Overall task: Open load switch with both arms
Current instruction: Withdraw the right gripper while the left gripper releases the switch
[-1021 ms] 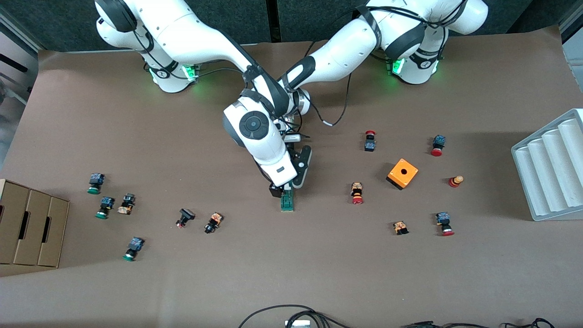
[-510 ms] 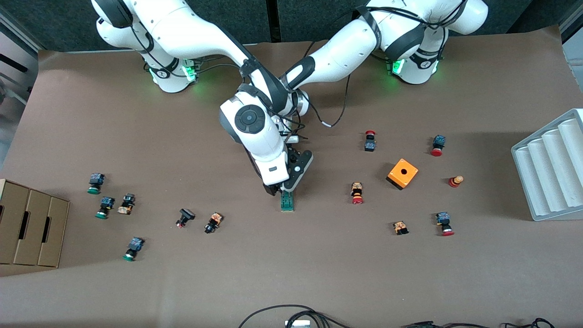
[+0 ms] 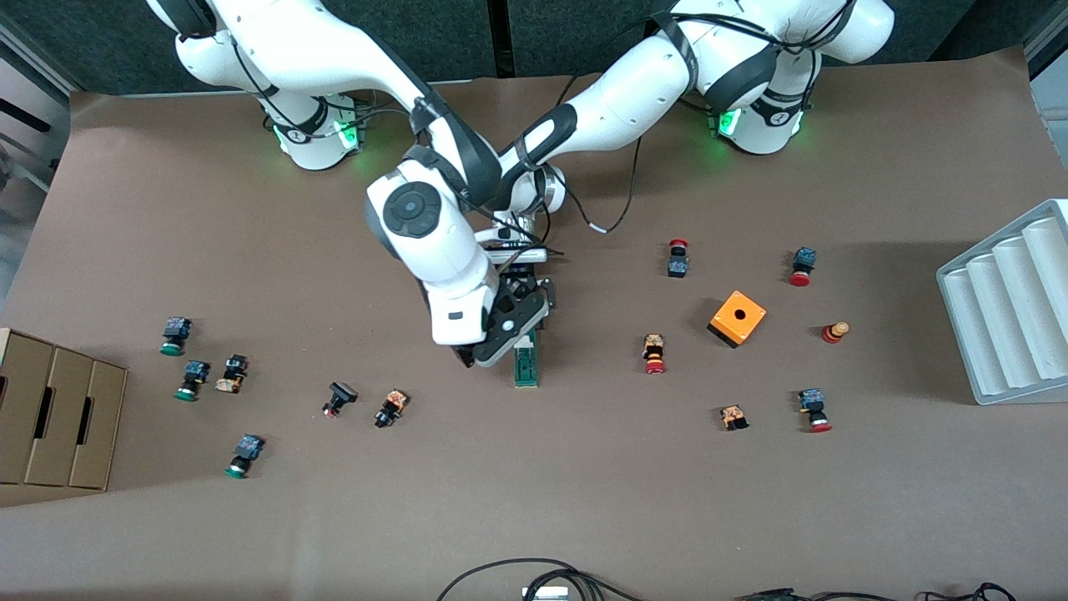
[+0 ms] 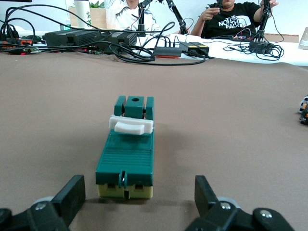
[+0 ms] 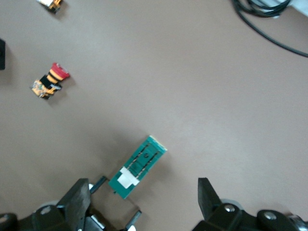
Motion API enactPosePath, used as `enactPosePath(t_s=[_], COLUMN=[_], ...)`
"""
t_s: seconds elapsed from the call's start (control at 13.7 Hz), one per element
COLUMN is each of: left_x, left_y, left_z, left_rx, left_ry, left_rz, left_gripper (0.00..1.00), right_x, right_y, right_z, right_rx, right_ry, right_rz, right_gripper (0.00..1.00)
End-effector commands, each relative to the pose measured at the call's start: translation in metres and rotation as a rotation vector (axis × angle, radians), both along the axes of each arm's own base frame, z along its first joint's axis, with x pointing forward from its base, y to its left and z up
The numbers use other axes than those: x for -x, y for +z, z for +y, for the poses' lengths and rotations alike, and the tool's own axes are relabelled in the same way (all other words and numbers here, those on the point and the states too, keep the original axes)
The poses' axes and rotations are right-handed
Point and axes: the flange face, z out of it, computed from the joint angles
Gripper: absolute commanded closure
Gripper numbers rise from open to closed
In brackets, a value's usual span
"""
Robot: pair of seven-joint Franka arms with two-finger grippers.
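The load switch (image 3: 526, 367) lies flat on the brown table near its middle, a slim dark-green block with a white piece. My left gripper (image 4: 139, 188) sits low at the table, open, its fingers (image 4: 74, 190) apart on either side of the switch's (image 4: 126, 154) near end and not touching it. In the front view that gripper is mostly hidden under the right hand. My right gripper (image 5: 143, 190) hangs open over the switch (image 5: 137, 166), which lies well below its fingers. The front view shows the right gripper (image 3: 509, 332) above the switch's end farther from the camera.
An orange cube (image 3: 737, 318) with a hole and several push buttons (image 3: 655, 355) lie toward the left arm's end. More buttons (image 3: 190, 380) and a cardboard box (image 3: 54, 417) are toward the right arm's end. A white ridged tray (image 3: 1010, 309) is at the table's edge.
The right arm's hand has risen and turned. The load switch has stayed where it was.
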Motion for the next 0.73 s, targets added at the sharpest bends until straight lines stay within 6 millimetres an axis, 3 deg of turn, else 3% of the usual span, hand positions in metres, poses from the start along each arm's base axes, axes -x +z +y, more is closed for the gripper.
enactPosePath(t_s=[0.0, 0.15, 0.29, 0.51, 0.66], left_x=[0.013, 0.021, 0.030, 0.033, 0.034], left_y=[0.016, 0.022, 0.041, 0.068, 0.092], left_z=[-0.014, -0.019, -0.026, -0.032, -0.036], left_rx=[0.027, -0.007, -0.051, -0.127, -0.147], left_ry=[0.040, 0.055, 0.073, 0.094, 0.115], left_rz=[0.042, 0.071, 0.126, 0.195, 0.249], left_gripper=[0.00, 0.00, 0.00, 0.00, 0.00], right_x=[0.006, 0.004, 0.005, -0.001, -0.013], right_y=[0.025, 0.040, 0.056, 0.083, 0.098], right_z=[-0.014, -0.031, -0.044, -0.082, -0.119], right_rx=[-0.011, -0.003, -0.022, -0.038, -0.090], right_ry=[-0.025, -0.043, -0.068, -0.117, -0.185], right_rz=[0.048, 0.073, 0.119, 0.165, 0.204], right_gripper=[0.00, 0.00, 0.00, 0.00, 0.00])
